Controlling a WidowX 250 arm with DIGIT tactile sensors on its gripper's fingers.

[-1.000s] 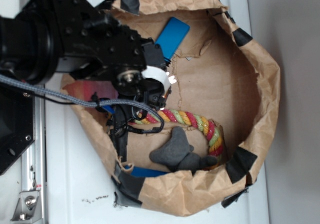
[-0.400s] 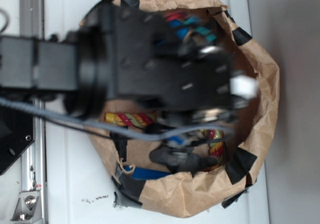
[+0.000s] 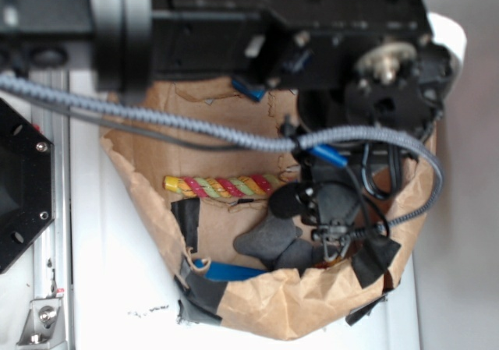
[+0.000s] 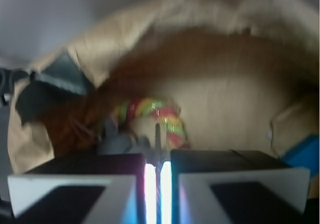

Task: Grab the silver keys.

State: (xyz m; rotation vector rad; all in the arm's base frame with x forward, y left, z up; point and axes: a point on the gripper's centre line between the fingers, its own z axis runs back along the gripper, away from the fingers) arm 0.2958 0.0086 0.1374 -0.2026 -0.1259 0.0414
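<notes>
The claw is clenched, jaws nearly touching, with a thin dark sliver between them that cannot be identified. It sits near the paper bag's wall, just beside the coloured rope.

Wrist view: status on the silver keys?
Gripper shut, thin sliver pinched. Silver keys unconfirmed, blurred. Rope ahead in paper bag.

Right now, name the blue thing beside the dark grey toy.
The blue strip by the bag's bottom edge; the blue block peeks from under the arm.
</notes>
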